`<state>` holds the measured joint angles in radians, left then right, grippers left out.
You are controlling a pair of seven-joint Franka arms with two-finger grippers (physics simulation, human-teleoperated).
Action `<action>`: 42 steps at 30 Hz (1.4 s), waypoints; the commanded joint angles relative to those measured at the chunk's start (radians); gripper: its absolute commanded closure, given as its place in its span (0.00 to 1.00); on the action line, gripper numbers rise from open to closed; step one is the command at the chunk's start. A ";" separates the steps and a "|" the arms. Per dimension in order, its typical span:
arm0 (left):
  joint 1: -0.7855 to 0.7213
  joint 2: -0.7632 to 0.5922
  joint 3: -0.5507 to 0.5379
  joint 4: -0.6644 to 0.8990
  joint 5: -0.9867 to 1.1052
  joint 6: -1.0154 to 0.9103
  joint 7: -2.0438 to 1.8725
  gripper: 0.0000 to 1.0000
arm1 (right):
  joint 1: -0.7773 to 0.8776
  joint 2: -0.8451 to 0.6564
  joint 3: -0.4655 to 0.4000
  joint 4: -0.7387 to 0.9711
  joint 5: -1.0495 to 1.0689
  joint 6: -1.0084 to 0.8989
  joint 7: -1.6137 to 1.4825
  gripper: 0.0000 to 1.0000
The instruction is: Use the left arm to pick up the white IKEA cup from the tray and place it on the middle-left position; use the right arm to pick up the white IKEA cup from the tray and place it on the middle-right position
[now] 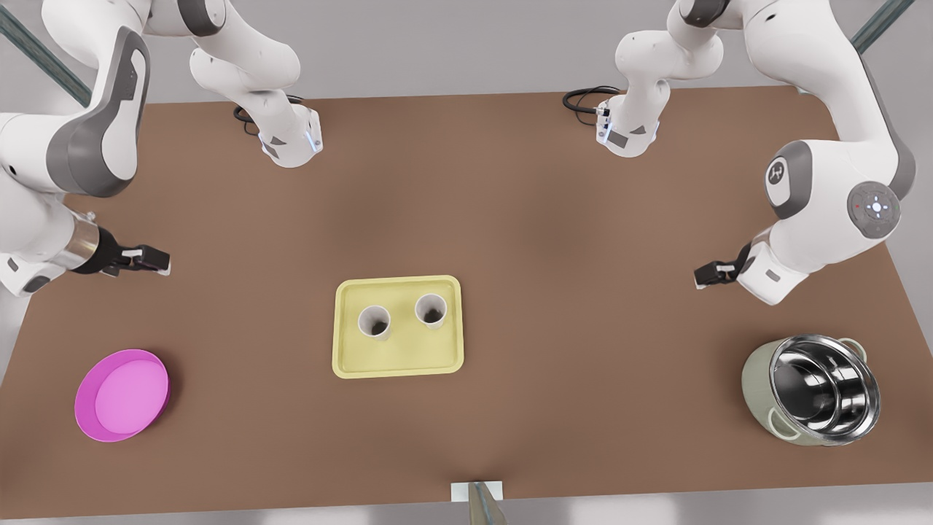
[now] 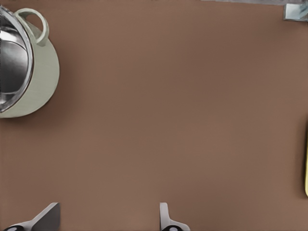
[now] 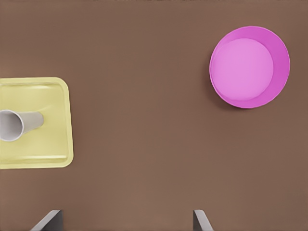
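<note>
The brown counter [image 1: 510,219] carries everything, with both arms waiting at its sides. The pale yellow tray [image 1: 398,362] lies near the middle and holds two upright white cups, apart from each other: one cup [image 1: 374,322] toward the front view's left, the other cup [image 1: 431,310] toward its right; nothing inside them can be made out. Near the front view's right edge stands a pale green pot [image 1: 809,390] with a shiny steel interior, nothing in it. Near the left edge sits a magenta bowl [image 1: 122,394], also bare inside. The left gripper [image 2: 108,219] hovers over bare counter near the pot, jaws apart. The right gripper [image 3: 127,221] hovers between tray and bowl, jaws apart.
</note>
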<state>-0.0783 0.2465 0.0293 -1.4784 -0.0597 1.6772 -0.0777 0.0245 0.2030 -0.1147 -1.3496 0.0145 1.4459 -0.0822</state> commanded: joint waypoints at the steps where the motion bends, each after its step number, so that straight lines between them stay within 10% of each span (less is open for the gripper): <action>1: -0.001 -0.001 -0.002 0.000 0.005 0.062 -0.020 0.00 | 0.000 -0.001 0.000 0.001 0.001 0.016 -0.045 0.00; 13: -0.029 -0.004 -0.012 -0.037 0.037 0.009 -0.016 0.00 | 0.003 0.029 0.004 0.024 0.004 0.019 -0.044 0.00; 23: -0.029 -0.003 -0.012 -0.039 0.037 0.010 -0.016 0.00 | 0.457 0.318 0.033 -0.034 0.071 0.479 0.552 0.00; 31: -0.029 -0.004 -0.012 -0.039 0.038 0.010 -0.016 0.00 | 0.473 0.262 0.032 -0.384 0.067 0.823 0.478 0.00; 42: -0.034 -0.018 -0.015 -0.036 0.040 -0.013 -0.016 0.00 | 0.419 0.312 0.024 -0.414 0.068 0.803 0.430 0.00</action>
<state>-0.1095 0.2289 0.0141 -1.5142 -0.0210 1.6727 -0.0915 0.4544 0.5086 -0.0901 -1.7604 0.0812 2.2201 0.2785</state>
